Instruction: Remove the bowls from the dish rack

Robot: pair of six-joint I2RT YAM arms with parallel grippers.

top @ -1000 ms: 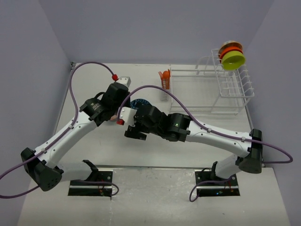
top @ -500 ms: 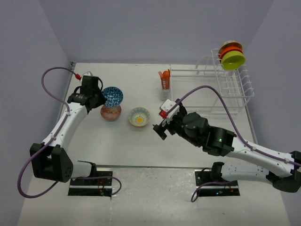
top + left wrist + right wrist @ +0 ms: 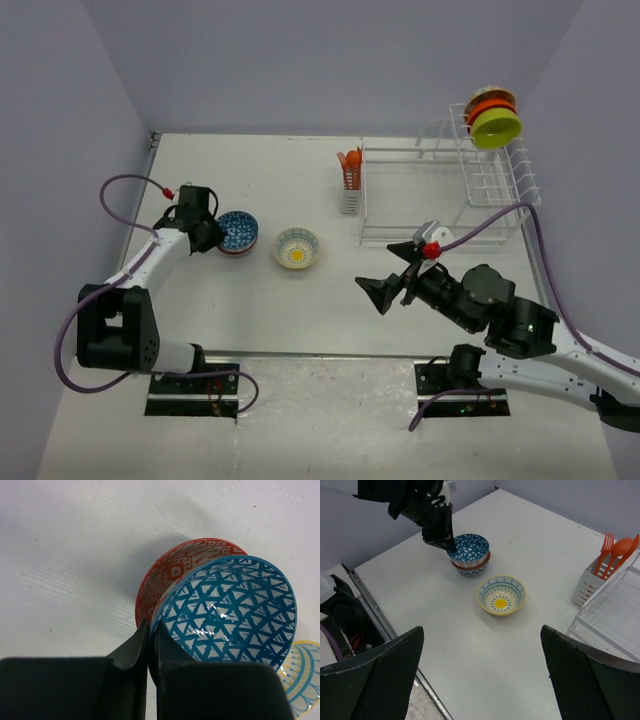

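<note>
My left gripper (image 3: 207,233) is shut on the rim of a blue-patterned bowl (image 3: 239,229) that sits nested in a red-patterned bowl (image 3: 172,569) on the table's left side. The wrist view shows the fingers (image 3: 134,647) pinching the blue bowl's (image 3: 231,611) near rim. A cream bowl with a yellow centre (image 3: 297,248) stands upright to their right. My right gripper (image 3: 393,272) is open and empty, raised over the table's middle front. The white dish rack (image 3: 448,198) at the back right holds a lime-green bowl (image 3: 497,128) and an orange bowl (image 3: 489,104) on edge.
A small caddy (image 3: 350,182) with orange utensils hangs on the rack's left end. In the right wrist view the stacked bowls (image 3: 469,555), the cream bowl (image 3: 501,595), the caddy (image 3: 592,582) and the rack's corner (image 3: 620,615) show. The table's near edge is a metal rail (image 3: 395,630).
The left gripper has lowered the blue bowl from a tilt above the red bowl down into it. The right arm has drawn back rightward and toward the near edge, open.
</note>
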